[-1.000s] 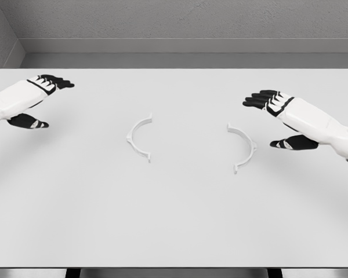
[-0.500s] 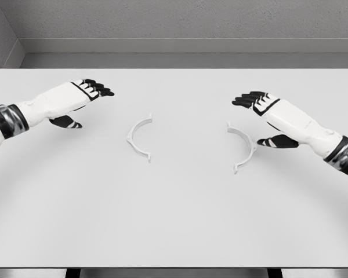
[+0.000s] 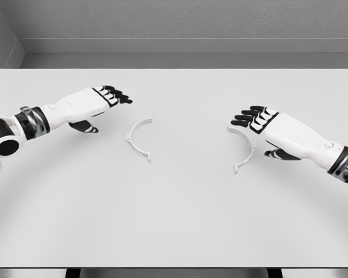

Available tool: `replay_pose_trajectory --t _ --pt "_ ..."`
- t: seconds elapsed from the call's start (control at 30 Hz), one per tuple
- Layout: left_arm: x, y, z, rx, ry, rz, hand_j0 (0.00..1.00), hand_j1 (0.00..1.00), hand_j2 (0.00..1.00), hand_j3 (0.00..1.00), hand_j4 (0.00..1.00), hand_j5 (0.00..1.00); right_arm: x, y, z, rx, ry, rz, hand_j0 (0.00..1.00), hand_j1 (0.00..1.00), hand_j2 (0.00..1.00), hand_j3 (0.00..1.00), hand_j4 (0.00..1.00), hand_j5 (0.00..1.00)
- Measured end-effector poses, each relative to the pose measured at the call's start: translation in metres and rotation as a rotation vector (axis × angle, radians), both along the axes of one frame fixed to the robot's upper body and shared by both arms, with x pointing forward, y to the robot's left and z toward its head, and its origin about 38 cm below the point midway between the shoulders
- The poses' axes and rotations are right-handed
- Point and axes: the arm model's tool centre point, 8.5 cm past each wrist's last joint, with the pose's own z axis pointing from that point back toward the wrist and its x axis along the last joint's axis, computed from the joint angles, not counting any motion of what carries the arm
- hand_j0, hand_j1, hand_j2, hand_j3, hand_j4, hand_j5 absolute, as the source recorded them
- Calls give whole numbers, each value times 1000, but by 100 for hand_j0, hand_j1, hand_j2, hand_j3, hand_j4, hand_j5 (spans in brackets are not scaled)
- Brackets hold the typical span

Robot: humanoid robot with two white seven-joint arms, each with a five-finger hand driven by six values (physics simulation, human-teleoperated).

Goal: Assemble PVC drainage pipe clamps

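Two white half-ring clamp pieces lie flat on the white table (image 3: 174, 214). The left clamp half (image 3: 137, 138) curves with its open side to the right. The right clamp half (image 3: 246, 148) curves with its open side to the left. My left hand (image 3: 101, 107) hovers just left of the left half, fingers spread, holding nothing. My right hand (image 3: 261, 130) is over the right half's upper end, fingers extended above it and thumb low on its right side. It grasps nothing.
A grey wall (image 3: 174, 23) runs behind the table's far edge. The table's front edge (image 3: 174, 267) lies near the bottom of the view.
My left hand has moved right, close to the left clamp half. My right hand has come down and left until it covers the top of the right clamp half.
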Motion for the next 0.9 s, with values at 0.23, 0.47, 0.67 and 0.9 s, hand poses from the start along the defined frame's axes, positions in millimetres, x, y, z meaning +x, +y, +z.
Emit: replay_pose_trajectory --t 0.23,0.47,0.67,0.9 --pt "6 -15 2 -12 6 -15 100 100 100 100 100 100 2 -4 -4 -42 10 -3 100 100 100 100 100 100" --pt "19 -25 -4 -28 26 2 100 100 100 100 100 100 2 1 -17 -56 40 8 100 100 100 100 100 100" --pt "22 -34 -12 -31 49 2 100 100 100 100 100 100 3 5 -25 -54 56 8 100 100 100 100 100 100" --pt "21 -42 -16 -26 61 -11 100 100 100 100 100 100 8 5 -31 -46 65 -7 100 100 100 100 100 100"
